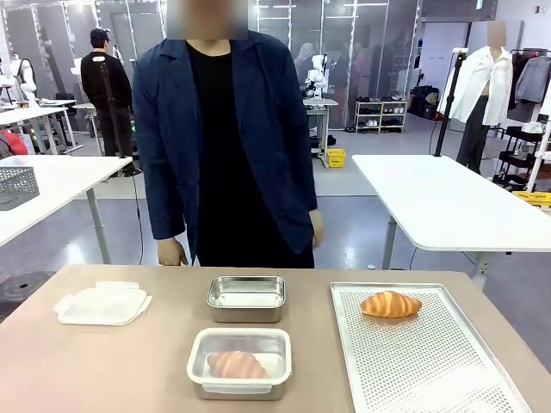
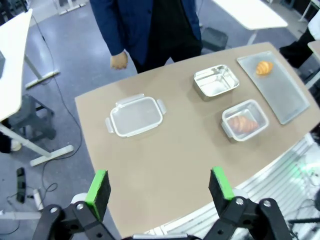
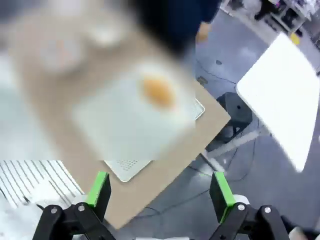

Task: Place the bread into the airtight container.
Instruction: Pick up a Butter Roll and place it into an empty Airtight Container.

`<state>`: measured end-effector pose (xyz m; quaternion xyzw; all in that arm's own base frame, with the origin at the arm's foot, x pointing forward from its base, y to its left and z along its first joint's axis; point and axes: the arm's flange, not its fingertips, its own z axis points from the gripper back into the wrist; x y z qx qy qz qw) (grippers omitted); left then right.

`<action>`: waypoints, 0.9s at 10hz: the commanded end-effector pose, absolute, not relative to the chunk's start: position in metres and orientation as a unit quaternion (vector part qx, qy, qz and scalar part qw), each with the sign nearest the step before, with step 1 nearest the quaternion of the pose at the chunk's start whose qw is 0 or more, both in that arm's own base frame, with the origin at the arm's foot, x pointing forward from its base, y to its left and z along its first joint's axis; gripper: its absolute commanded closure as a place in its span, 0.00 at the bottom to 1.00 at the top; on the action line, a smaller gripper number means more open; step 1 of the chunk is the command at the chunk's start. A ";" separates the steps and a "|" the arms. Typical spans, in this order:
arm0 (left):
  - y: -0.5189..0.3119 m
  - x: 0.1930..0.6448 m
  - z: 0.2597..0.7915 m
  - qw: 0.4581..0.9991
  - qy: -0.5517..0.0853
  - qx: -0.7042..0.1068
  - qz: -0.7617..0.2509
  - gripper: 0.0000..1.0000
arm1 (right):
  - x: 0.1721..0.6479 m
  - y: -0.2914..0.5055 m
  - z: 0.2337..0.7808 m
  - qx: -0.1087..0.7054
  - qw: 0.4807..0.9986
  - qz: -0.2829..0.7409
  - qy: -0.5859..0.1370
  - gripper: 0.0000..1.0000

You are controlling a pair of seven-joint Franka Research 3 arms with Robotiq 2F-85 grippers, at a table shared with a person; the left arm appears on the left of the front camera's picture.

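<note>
A: Start at the left. How does the left claw stand?

B: The left claw (image 2: 159,185) hangs high over the near edge of the worktop (image 1: 129,370). Its green pads are spread wide, with nothing between them.

A: And on the worktop itself?

B: Farthest left lies a translucent lid (image 1: 103,304) with clip flaps, flat and on its own. Behind the far edge stands a person (image 1: 225,129) in a dark blue jacket. One hand (image 1: 171,252) hangs just beyond that edge, touching nothing.

A: The middle?

B: Two containers, one behind the other. The far one is an empty steel tin (image 1: 246,297). In front of it, across a narrow gap, is the airtight container (image 1: 239,391), closed with a clear lid.

A: Where is the bread?

B: The bread (image 1: 237,365), golden-brown and croissant-shaped, lies inside the airtight container, on its bottom.

A: Further right?

B: A perforated tray (image 1: 430,370) takes up the right side of the worktop. A loose croissant (image 1: 391,304) lies near the tray's far edge, well apart from both containers.

A: And the right claw?

B: The right claw (image 3: 159,189) hangs high over the worktop's edge by the tray. Its wrist view is badly blurred farther off, but the fingers are sharp: set wide apart and gripping nothing.
</note>
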<state>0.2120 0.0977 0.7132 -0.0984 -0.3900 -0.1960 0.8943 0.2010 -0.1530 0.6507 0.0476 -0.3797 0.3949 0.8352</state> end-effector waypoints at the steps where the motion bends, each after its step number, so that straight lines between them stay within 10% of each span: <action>1: 0.097 0.212 0.716 0.895 -0.387 -0.095 -0.200 0.00 | 0.268 -0.128 0.662 -0.088 0.770 0.535 -0.337 0.00; 5: 0.097 0.212 0.716 0.895 -0.387 -0.095 -0.200 0.00 | 0.356 -0.016 0.619 -0.099 0.677 0.682 -0.260 0.00; 9: 0.097 0.212 0.716 0.895 -0.387 -0.095 -0.200 0.00 | 0.406 0.021 0.523 -0.093 0.692 0.694 -0.176 0.00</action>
